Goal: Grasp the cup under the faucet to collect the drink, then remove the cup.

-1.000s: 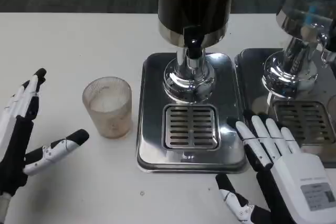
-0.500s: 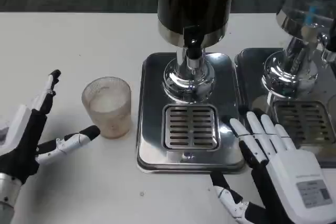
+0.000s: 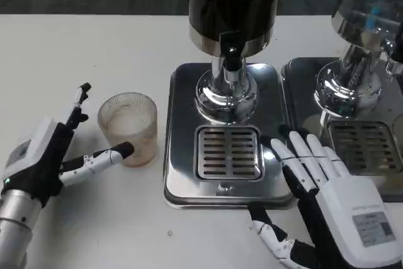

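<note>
The ribbed, translucent plastic cup (image 3: 128,128) stands upright on the white table (image 3: 94,48), left of the steel drip tray (image 3: 182,130) and not yet under the black faucet (image 3: 232,57) of the dark drink dispenser (image 3: 233,4). The left hand (image 3: 53,159) is spread around the cup, thumb near its front wall, fingers at its far-left side, grasping nothing. The right hand (image 3: 327,187) hovers open and released above the tray's near-right corner. A good grasp likely closes evenly mid-height, keeping the cup upright before sliding it right onto the slotted grate (image 3: 229,151).
</note>
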`<action>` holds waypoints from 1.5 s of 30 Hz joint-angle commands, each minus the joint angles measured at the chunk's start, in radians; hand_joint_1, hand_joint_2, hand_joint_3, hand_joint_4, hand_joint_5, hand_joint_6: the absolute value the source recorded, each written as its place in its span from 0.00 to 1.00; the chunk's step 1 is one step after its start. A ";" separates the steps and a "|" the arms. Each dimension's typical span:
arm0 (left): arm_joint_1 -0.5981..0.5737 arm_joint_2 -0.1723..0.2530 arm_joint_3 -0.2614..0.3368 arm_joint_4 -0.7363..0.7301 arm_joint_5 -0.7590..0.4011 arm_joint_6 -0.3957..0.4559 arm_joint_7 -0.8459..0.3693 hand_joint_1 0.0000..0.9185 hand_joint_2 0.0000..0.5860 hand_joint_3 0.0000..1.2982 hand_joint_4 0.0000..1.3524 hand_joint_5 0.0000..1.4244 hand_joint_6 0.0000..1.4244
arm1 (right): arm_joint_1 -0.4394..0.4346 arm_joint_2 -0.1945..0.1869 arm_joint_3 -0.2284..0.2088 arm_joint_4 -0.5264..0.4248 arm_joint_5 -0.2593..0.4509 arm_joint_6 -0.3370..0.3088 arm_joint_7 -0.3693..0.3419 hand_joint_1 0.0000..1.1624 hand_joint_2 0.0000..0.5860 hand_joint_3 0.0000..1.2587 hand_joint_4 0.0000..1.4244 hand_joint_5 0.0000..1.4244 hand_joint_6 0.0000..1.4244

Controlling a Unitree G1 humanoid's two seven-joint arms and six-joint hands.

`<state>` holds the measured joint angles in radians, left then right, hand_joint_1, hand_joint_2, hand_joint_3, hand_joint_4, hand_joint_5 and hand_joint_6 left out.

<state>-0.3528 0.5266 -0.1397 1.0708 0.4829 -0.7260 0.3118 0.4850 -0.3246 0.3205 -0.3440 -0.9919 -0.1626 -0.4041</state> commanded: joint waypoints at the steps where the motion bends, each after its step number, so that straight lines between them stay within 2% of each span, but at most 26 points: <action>1: -0.032 -0.013 -0.016 0.028 -0.010 0.017 -0.027 0.22 0.06 0.01 0.03 0.16 0.13 | 0.000 0.004 0.001 0.002 0.013 -0.011 0.002 0.29 0.72 0.11 0.03 0.03 0.06; 24: -0.128 -0.062 -0.066 0.080 -0.004 0.070 -0.054 0.25 0.09 0.07 0.11 0.23 0.19 | -0.001 0.015 -0.001 0.005 0.028 -0.010 -0.004 0.29 0.72 0.12 0.04 0.04 0.09; 32: -0.127 -0.073 -0.076 0.070 0.002 0.069 -0.001 0.31 0.14 0.14 0.18 0.29 0.25 | -0.005 0.017 -0.004 0.011 0.046 -0.014 -0.009 0.29 0.72 0.12 0.04 0.04 0.09; 39: -0.117 -0.080 -0.079 0.068 0.000 0.047 0.047 0.30 0.17 0.18 0.23 0.34 0.29 | -0.012 0.018 -0.004 0.022 0.056 -0.022 -0.013 0.30 0.72 0.12 0.05 0.05 0.10; 45: -0.106 -0.083 -0.076 0.069 -0.001 0.030 0.095 0.28 0.20 0.25 0.31 0.43 0.40 | -0.018 0.018 -0.008 0.030 0.069 -0.033 -0.015 0.30 0.71 0.12 0.05 0.05 0.10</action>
<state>-0.4674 0.4478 -0.2169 1.1427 0.4827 -0.6749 0.3719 0.4739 -0.3108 0.3213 -0.3211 -0.9333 -0.1814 -0.4057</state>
